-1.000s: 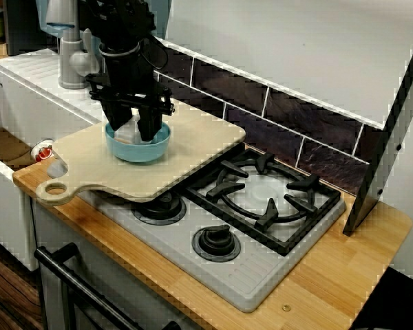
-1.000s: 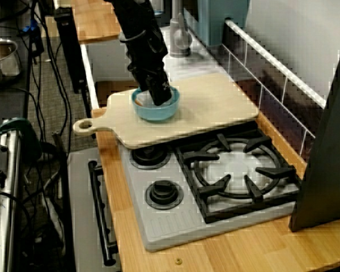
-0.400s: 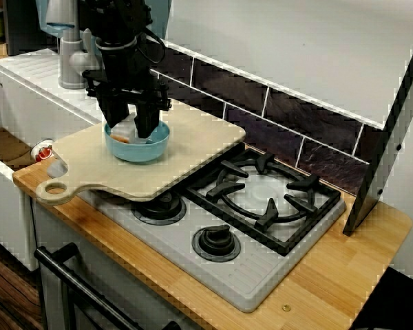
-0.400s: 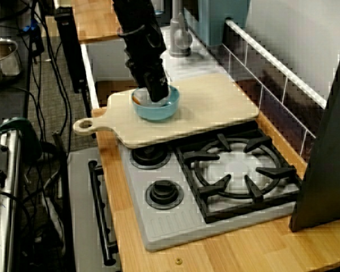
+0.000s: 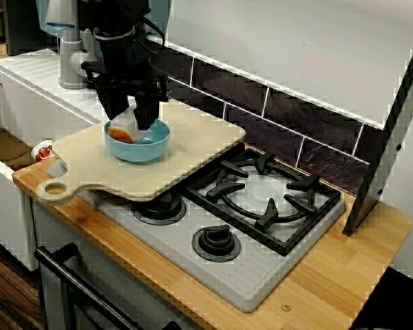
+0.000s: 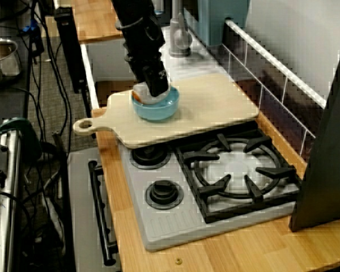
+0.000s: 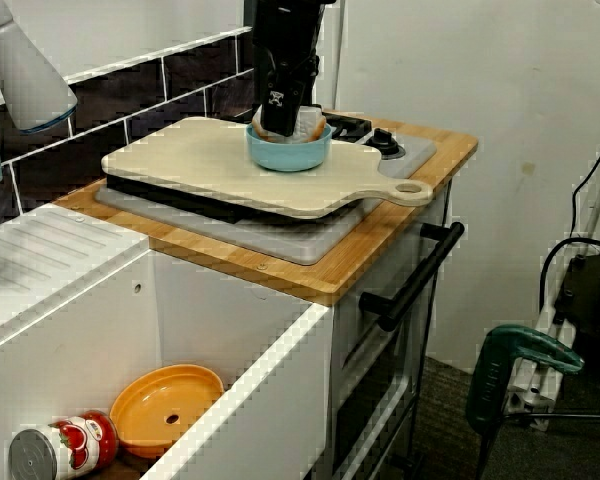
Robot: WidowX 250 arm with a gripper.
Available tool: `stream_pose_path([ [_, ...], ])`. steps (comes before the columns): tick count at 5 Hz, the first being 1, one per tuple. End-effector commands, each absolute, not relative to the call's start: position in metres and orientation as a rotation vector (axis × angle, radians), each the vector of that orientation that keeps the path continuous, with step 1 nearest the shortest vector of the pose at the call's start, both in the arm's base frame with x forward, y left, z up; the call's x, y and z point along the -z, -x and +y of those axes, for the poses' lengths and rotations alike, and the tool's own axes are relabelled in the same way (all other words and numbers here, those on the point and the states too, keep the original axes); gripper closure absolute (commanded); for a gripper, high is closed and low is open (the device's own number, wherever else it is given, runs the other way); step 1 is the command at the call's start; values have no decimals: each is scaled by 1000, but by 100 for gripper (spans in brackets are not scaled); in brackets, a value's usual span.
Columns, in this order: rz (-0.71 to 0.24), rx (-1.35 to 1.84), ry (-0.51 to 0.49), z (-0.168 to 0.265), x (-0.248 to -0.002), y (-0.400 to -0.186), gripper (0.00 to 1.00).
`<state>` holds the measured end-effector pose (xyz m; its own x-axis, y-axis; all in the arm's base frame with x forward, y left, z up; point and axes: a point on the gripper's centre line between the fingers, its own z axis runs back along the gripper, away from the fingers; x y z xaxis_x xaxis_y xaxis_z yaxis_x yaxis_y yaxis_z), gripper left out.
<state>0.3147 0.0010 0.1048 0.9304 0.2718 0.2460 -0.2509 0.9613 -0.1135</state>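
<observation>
A light blue bowl [image 5: 143, 146] [image 6: 160, 109] [image 7: 290, 153] stands on a pale wooden cutting board [image 5: 193, 144] [image 6: 215, 105] [image 7: 180, 160] that lies over the left half of the stove. My black gripper [image 5: 129, 121] [image 6: 152, 90] [image 7: 285, 122] hangs straight down over the bowl's back-left rim. It is shut on a white and orange item [image 5: 122, 128] [image 6: 141, 95] [image 7: 308, 125], held partly inside the bowl. What the item is I cannot tell.
A black burner grate [image 5: 268, 192] and a stove knob [image 5: 217, 242] lie right of the board. A grey faucet [image 5: 72, 62] stands behind the gripper. The sink holds an orange plate [image 7: 167, 405] and a can [image 7: 60, 445]. A dark panel [image 5: 392, 130] leans at far right.
The gripper rose slightly and drifted toward the bowl's back-left rim, lifting the white and orange item a little within the bowl. Bowl and board stayed put.
</observation>
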Motion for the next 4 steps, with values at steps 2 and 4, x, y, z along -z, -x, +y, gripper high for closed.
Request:
stream_pose_path([
  [2,-369,-279,115,15,-153,-330,100],
  [4,-384,-286,110,24,-158,-349,100],
])
